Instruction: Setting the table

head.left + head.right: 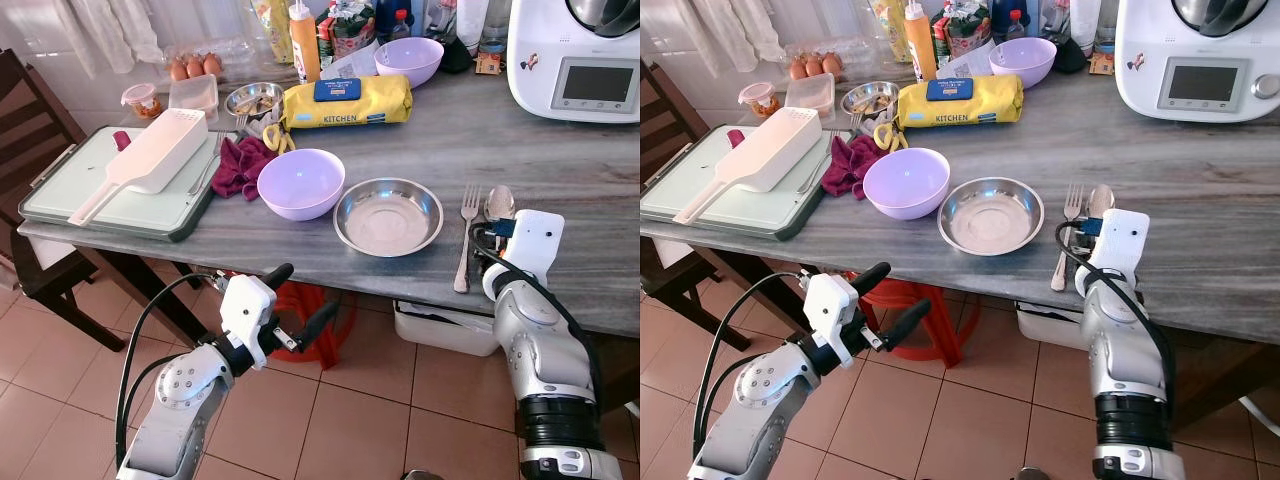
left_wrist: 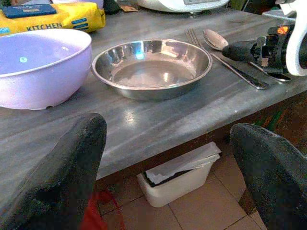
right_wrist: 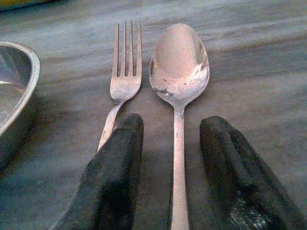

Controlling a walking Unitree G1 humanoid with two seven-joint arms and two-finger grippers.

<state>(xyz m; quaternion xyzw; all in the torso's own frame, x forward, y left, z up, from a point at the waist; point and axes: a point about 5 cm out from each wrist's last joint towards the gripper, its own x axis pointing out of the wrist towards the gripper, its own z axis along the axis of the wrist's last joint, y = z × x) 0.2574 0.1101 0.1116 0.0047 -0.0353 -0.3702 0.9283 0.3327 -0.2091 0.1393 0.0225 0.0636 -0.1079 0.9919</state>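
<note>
Steel dish (image 1: 388, 216) and lilac bowl (image 1: 300, 183), both empty, side by side near the front edge of the grey surface (image 1: 560, 160). Spoon (image 3: 178, 76) lies just right of the fork (image 3: 122, 76), beside the dish; right gripper (image 3: 175, 167) jaws spread astride the spoon's handle. Left gripper (image 1: 300, 305) jaws spread, in front of the surface's edge over the tiled floor (image 1: 380, 400).

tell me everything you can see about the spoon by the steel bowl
The spoon is plain silvery metal with a shiny, slightly smudged oval bowl facing up and a slim straight handle. It lies flat on the grey wood-grain table, parallel to the fork and just apart from it, on the side away from the steel bowl. The right gripper is open, its black fingers either side of the handle; contact is unclear.
</note>
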